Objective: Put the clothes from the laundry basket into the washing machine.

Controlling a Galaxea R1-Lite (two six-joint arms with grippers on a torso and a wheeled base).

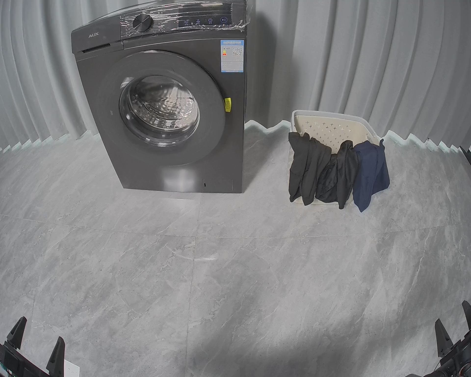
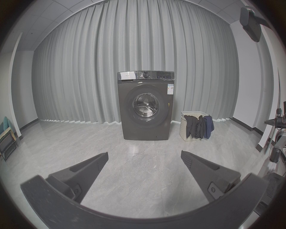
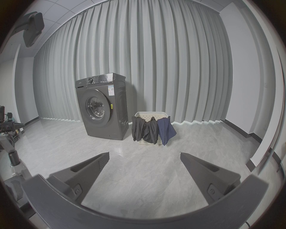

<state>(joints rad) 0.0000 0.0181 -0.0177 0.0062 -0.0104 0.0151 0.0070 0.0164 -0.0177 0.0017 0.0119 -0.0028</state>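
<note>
The clothes (image 1: 338, 169) hung in a row over the front rim of the laundry basket (image 1: 333, 128), their limp folds trailing down its outer wall almost to the floor (image 1: 235, 275). Several black pieces (image 1: 306, 164) made up the left and middle of the row, and a navy piece (image 1: 371, 169) hung at the right end, all of them matte, soft and creased. The basket was a cream plastic tub with rounded corners, its inner back wall pierced with small cross-shaped holes. It stood on the floor near the washing machine (image 1: 162, 98), on the robot's right of it and apart from it, with its back close to the curtain (image 1: 373, 54). The machine was a dark grey metal box with a round door (image 1: 159, 109) standing slightly out from its front at the right edge. The shiny ribbed drum showed through the door's glass porthole. A dial (image 1: 142, 22) sat on the control panel, which was wrapped in crinkled clear film. The floor was laid in large glossy grey tiles with a marble vein, and the pale curtain fell in deep, even pleats. The left end effector (image 1: 37, 338) and the right end effector (image 1: 451, 316) sat low at the near edge, well apart from basket and machine. Each had its dark wedge-shaped fingers (image 2: 89, 167) spread wide and held nothing.
</note>
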